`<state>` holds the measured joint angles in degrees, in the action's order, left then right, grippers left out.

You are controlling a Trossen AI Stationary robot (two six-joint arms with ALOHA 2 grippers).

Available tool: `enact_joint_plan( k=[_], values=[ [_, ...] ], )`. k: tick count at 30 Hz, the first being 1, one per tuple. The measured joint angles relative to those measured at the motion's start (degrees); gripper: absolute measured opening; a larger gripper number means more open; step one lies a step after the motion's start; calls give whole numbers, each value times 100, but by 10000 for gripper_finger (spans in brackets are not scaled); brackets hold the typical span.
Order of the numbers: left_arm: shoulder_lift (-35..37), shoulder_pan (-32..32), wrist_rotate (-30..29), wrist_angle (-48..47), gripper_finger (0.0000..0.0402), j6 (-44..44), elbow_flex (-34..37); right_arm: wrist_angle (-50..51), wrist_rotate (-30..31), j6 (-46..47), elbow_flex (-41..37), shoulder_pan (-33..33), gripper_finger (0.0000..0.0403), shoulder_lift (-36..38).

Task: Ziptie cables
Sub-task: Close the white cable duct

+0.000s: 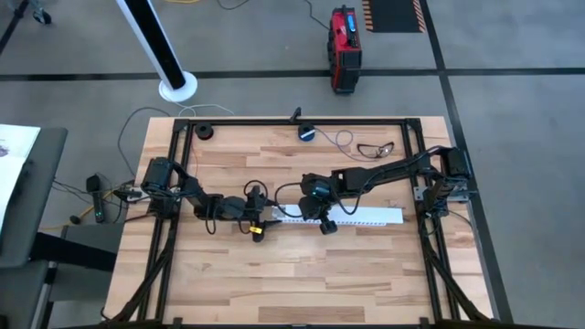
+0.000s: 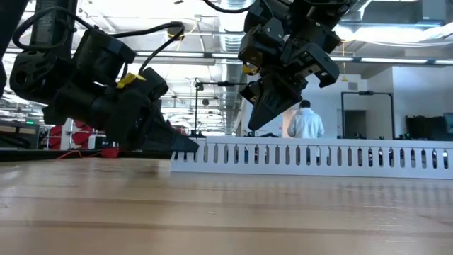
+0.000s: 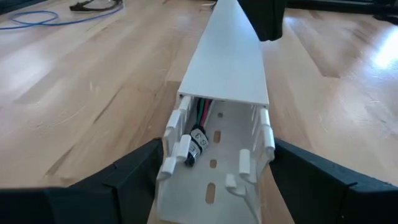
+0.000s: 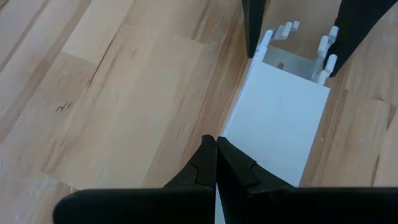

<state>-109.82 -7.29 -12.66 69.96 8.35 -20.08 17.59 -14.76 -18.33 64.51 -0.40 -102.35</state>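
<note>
Where cables [image 3: 200, 118] are seen, only short stretch shows inside white slotted duct [image 3: 227, 74] on tabletop [image 1: 274, 283], under its cover; judged light, limp, best gripped mid-bunch. Black-white tag [image 3: 195, 144] partly readable. Left end effector [image 3: 214, 180] spread wide around duct end. Right end effector [image 4: 216, 152] closed, empty, above cover.

Both arms reach toward frame centre in the high view. The left end effector [image 3: 211, 180] lies low with fingers spread wide; the right end effector [image 4: 216, 163] points down, fingertips pressed together.
</note>
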Motion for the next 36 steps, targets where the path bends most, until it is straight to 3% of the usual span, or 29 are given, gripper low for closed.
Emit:
enact_joint_plan(
  k=[15,25,36],
  values=[
    [-6,4,87,49,282,-122,-58,-29,2,-15,1,0,0,0],
    [-1296,-21,343,1476,282,141,-407,-13,4,-76,2,0,0,2],
    [-1320,-149,296,1607,281,6,-343,-5,4,-241,2,-40,0,2]
  ],
)
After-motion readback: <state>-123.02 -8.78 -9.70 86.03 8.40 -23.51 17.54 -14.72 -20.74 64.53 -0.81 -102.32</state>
